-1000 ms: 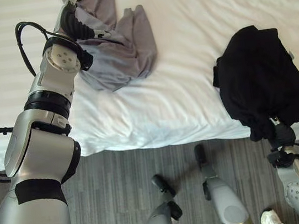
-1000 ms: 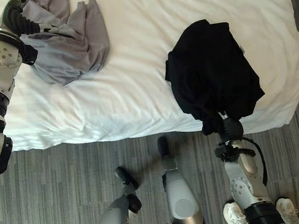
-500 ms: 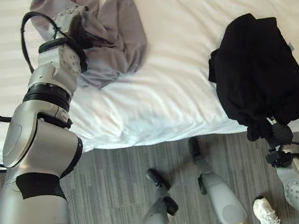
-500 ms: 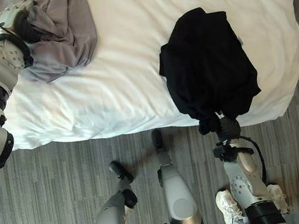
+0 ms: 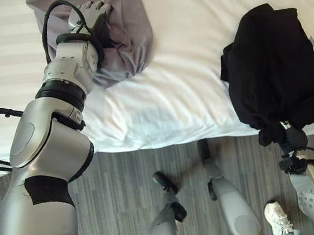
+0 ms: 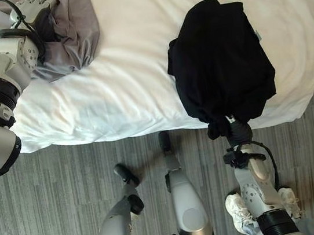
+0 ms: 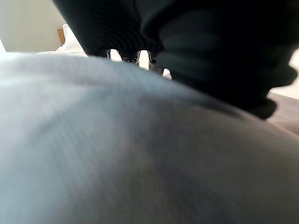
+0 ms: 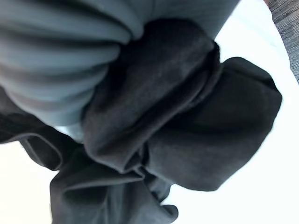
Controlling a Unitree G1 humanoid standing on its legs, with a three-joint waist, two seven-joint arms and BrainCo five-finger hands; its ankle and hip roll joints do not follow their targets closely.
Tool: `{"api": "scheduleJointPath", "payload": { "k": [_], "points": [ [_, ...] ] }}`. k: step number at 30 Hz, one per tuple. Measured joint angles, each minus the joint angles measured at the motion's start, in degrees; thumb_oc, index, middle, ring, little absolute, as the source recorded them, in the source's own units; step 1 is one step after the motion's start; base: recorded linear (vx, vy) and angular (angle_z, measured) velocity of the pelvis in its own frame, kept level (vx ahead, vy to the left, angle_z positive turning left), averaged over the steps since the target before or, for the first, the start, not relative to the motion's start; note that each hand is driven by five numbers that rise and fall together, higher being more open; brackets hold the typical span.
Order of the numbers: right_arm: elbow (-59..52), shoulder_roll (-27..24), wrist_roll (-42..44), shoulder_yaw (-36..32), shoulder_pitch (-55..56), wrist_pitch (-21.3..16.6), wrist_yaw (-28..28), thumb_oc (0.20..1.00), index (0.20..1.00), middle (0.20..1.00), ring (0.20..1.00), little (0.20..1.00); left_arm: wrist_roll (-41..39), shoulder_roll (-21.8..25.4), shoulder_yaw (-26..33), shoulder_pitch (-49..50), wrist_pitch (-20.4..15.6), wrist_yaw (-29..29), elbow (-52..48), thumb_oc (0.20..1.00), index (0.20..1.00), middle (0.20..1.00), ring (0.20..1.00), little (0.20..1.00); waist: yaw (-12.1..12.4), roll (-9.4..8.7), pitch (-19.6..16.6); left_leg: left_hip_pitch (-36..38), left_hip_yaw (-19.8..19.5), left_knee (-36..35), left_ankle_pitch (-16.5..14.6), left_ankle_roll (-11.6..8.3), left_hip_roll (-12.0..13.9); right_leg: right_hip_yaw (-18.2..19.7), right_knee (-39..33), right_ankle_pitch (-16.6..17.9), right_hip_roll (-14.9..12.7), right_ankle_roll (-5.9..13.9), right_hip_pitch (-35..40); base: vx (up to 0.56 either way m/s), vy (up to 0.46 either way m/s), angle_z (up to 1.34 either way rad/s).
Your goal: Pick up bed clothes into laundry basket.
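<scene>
1. A bed with a white, faintly striped sheet (image 5: 186,78) is the landmark; its near edge meets a grey striped carpet floor (image 5: 124,215).
2. A crumpled light grey cloth garment (image 5: 130,33) lies on the bed near its far left part.
3. The left robot hand (image 5: 94,14) rests on top of this grey garment; in its wrist view the cloth lies close under the dark cover, and I cannot tell how its fingers are set.
4. A bunched black cloth garment (image 6: 222,61) lies on the bed's right part, hanging over the near edge.
5. The right robot hand (image 6: 236,131) is at that edge, its fingers buried in the black folds; its grip cannot be made out.
6. A person's white shoe (image 5: 276,217) stands on the floor beside the right arm.
</scene>
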Motion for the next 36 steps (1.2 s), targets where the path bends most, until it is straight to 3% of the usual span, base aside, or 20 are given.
{"api": "scheduleJointPath", "payload": {
  "k": [6,17,23,36],
  "points": [
    [0.6,0.0,0.0,-0.5,0.3,-0.3,0.6,0.200,0.200,0.200,0.200,0.200,0.8,0.8,-1.9,-1.2,-0.1,-2.0,-3.5,1.000,1.000,1.000,1.000,1.000,1.3,0.92,0.5,-0.1,-0.2,0.0,0.1,0.06,0.0,-0.3,0.0,0.0,-0.1,-0.02,0.0,0.00,-0.004,0.01],
    [2.0,-0.6,0.0,-2.8,0.9,-1.2,1.7,0.200,0.200,0.200,0.200,0.200,0.7,7.2,-4.5,-0.7,-2.8,-6.4,-19.3,1.000,1.000,1.000,1.000,1.000,2.8,3.82,2.0,0.3,-1.9,0.0,0.6,0.35,-0.1,-2.1,0.0,0.2,-0.6,-0.26,1.5,0.00,-0.005,0.07],
    [2.4,-0.6,0.0,-4.1,1.2,-1.2,1.8,0.200,0.200,0.200,0.200,0.200,-0.5,11.2,-4.3,0.9,-3.6,-7.9,-27.7,1.000,1.000,1.000,1.000,1.000,4.5,4.12,2.1,0.4,-2.2,0.0,1.2,0.43,-0.1,-2.3,0.0,0.4,-0.6,-0.57,1.6,0.01,0.002,0.02],
    [4.5,-0.5,-0.2,-5.3,1.4,-1.2,2.0,0.200,0.200,0.200,0.200,0.200,-11.3,24.3,3.8,6.2,-6.1,-8.4,-44.0,1.000,1.000,1.000,1.000,1.000,6.7,5.17,1.6,1.0,-3.1,0.0,1.9,0.28,0.1,-3.2,0.0,0.6,-0.5,-0.86,2.7,0.00,0.004,0.03]
  ]
}}
